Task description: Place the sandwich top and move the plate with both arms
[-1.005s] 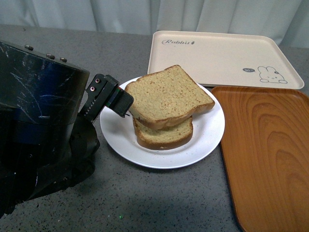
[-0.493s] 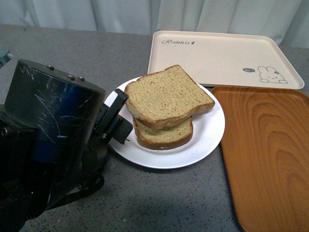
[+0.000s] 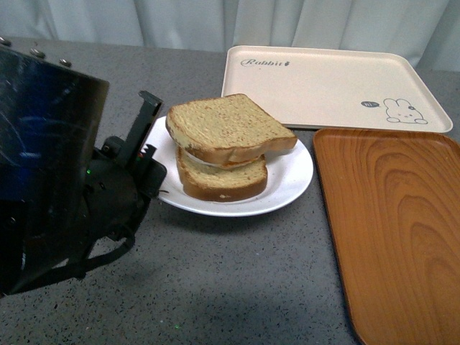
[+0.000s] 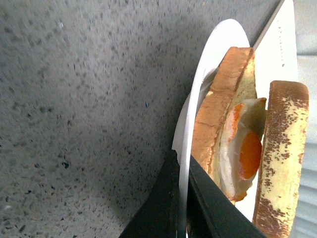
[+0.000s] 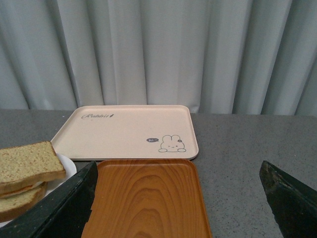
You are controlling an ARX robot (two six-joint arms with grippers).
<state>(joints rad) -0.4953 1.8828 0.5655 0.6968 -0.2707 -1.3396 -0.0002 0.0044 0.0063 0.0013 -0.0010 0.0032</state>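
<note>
The plate (image 3: 291,180) is tilted and lifted off the grey speckled table (image 3: 237,287), left of centre. It lies just left of the wood-grain tray (image 3: 392,230) and just near of the cream rabbit-printed tray (image 3: 323,86). The sandwich top (image 3: 230,126) lies on the stack on the plate. It is turned slightly off the lower slice (image 3: 219,185), so its corners overhang. In the left wrist view a fried egg (image 4: 246,154) shows between the two slices, with its orange yolk at the exposed edge.

The left gripper (image 4: 181,159) is at the plate's left rim. Its jaws are narrowed onto that rim, one finger above the white edge and one under it, so it grips the plate. The plate is raised off the table.

The right gripper (image 5: 181,198) is spread wide and holds nothing. Its two dark fingers (image 5: 69,206) stand far apart at either side of the right wrist view, and the near part of the wood-grain tray lies between them. A pale curtain (image 5: 158,49) hangs behind the table's far edge.
</note>
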